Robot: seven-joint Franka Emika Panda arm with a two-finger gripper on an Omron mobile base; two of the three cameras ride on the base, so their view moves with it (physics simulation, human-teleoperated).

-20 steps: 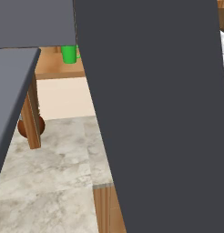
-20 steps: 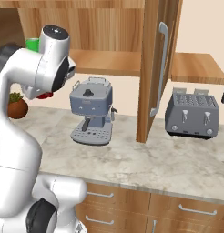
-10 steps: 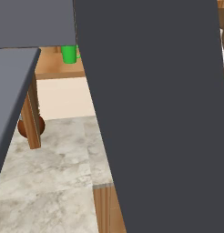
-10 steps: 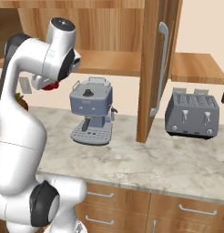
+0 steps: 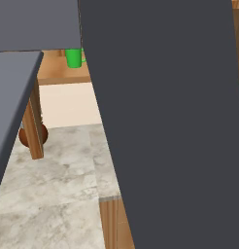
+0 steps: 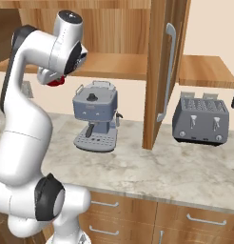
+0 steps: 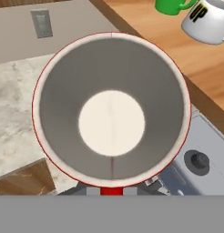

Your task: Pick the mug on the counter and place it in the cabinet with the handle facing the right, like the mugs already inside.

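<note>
The mug [image 7: 111,109] faces the hand camera mouth-on: a pale inside ringed by a thin red edge, with a red piece at its lower rim. My gripper [image 6: 53,80] is shut on it, fingertips hidden behind the mug. In the right base view a bit of red mug [image 6: 55,83] shows under the raised hand, held just below the cabinet shelf [image 6: 114,64] and high above the counter [image 6: 152,167]. A green mug [image 7: 170,5] and a white mug [image 7: 207,20] stand on the cabinet's wooden floor, up and right of the held mug.
A grey coffee machine [image 6: 96,121] stands on the counter right of the hand, a toaster [image 6: 200,119] farther right. The open cabinet door [image 6: 161,71] hangs between them. In the left base view a dark door panel [image 5: 165,121] blocks much of the scene; the green cup [image 5: 73,57] peeks out left of it.
The arm has lifted and swung right, carrying the mug up from near the counter's left end to just under the cabinet shelf. The grip stays shut.
</note>
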